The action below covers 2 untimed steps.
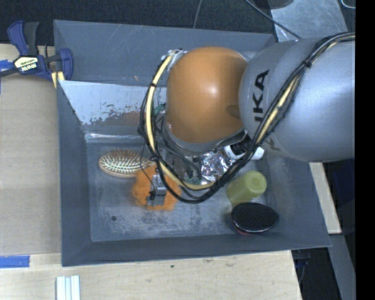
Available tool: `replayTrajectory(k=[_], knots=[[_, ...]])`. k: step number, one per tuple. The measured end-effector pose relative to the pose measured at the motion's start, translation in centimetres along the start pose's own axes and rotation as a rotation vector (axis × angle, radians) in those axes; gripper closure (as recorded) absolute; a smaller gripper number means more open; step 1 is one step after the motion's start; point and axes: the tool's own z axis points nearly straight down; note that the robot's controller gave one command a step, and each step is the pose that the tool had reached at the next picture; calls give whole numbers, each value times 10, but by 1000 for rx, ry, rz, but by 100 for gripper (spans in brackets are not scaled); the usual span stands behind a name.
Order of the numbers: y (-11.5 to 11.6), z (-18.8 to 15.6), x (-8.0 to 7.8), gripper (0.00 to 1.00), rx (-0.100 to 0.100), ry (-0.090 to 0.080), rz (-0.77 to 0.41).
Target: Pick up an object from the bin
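Sitting at orange lump (140, 191) in bin (74, 186): end effector (156, 194), grip unclear; hairbrush (120, 164) beside.

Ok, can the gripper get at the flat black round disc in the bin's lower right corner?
Probably yes: the black disc lies uncovered, nothing on top. The gripper sits left of it over an orange lump; only the yellow-green cylinder crowds its far side.
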Motion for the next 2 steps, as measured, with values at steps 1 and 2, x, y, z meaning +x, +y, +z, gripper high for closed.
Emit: replayTrajectory(k=[1, 2], knots=[[-34, 74, -76, 0, 1, -2, -144], [-54, 142, -105, 0, 1, -5, -232]])
